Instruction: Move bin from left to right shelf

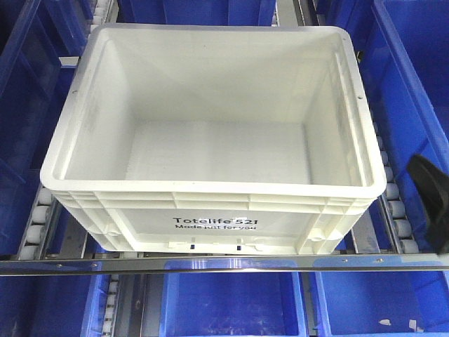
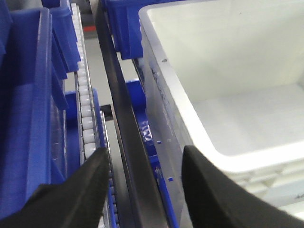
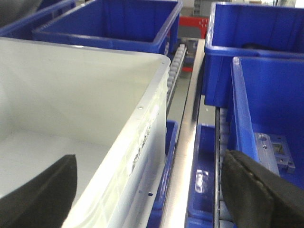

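On the roller shelf (image 1: 390, 210), centre of the front view: one bin (image 1: 210, 133), white, empty, print facing me.

Item sits square on the roller wheels behind the silver front bar (image 1: 210, 265), with blue bins (image 1: 414, 77) from 9 to 3 o'clock around it and below. My left pincer (image 2: 142, 190) is half open with nothing in it, clear of the bin's left wall. My right pincer (image 3: 152, 190) is wide open and empty, off to the right of the bin. Handling, by my estimate: rigid moulded plastic, light while empty, smooth and slippery on the walls, too broad for one pincer. Best hold: the ribbed rim at 3 and 9 o'clock, both arms together.
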Controlling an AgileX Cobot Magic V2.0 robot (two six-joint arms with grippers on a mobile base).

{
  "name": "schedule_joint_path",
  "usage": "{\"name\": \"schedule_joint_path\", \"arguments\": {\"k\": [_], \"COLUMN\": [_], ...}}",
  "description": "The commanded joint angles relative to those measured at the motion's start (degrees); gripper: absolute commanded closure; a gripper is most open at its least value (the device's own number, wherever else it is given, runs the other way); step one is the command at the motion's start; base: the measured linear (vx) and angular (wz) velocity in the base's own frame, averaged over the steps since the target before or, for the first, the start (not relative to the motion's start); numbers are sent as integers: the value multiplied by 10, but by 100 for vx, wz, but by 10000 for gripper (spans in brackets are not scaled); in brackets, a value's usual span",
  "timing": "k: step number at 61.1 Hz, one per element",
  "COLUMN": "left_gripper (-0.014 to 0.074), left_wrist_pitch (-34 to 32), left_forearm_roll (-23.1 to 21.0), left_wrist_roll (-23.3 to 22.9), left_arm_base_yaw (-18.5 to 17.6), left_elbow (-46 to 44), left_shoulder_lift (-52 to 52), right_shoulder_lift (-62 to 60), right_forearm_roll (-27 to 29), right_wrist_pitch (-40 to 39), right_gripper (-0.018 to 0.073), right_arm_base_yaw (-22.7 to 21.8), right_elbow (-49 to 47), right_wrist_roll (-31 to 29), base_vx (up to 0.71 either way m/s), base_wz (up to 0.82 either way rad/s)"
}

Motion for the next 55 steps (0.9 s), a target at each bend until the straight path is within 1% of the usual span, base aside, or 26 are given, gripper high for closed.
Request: {"name": "schedule_joint_path", "arguments": {"k": [1,6,8,14,17,21,35,41,44,47,50,53,55], "left_gripper": [249,249,249,249,249,249,249,249,253,273,320,394,449], "left_wrist_pitch": [-24,-42,-61,-147,-183,-209,-213,-213,-213,-214,-215,-215,-215], "left_forearm_roll": [-1,-1,-1,-1,-1,-1,-1,-1,-1,-1,-1,-1,-1], "left_wrist_roll": [-1,-1,-1,-1,-1,-1,-1,-1,-1,-1,-1,-1,-1], "left_arm_base_yaw": [-3,-3,-3,-3,-3,-3,-3,-3,-3,-3,-3,-3,-3], "left_elbow": [-1,22,35,76,92,105,108,108,108,108,108,108,108], "left_shoulder_lift": [-46,-69,-69,-62,-59,-56,-55,-55,-55,-55,-55,-55,-55], "right_shoulder_lift": [-49,-72,-70,-54,-47,-38,-36,-36,-36,-36,-36,-36,-36], "right_forearm_roll": [-11,-18,-18,-17,-17,-17,6,7,7,7,7,7,7], "right_wrist_pitch": [-27,-48,-66,-127,-136,-146,-145,-144,-144,-144,-143,-143,-143], "right_gripper": [-34,-34,-34,-34,-34,-34,-34,-33,-17,29,110,225,327], "right_arm_base_yaw": [-1,-1,-1,-1,-1,-1,-1,-1,-1,-1,-1,-1,-1], "right_elbow": [10,35,45,67,67,67,67,67,67,67,67,67,67], "right_wrist_roll": [-7,-11,-18,-39,-39,-39,-30,-30,-31,-31,-31,-31,-31], "base_vx": [0,0,0,0,0,0,0,0,0,0,0,0,0], "base_wz": [0,0,0,0,0,0,0,0,0,0,0,0,0]}}
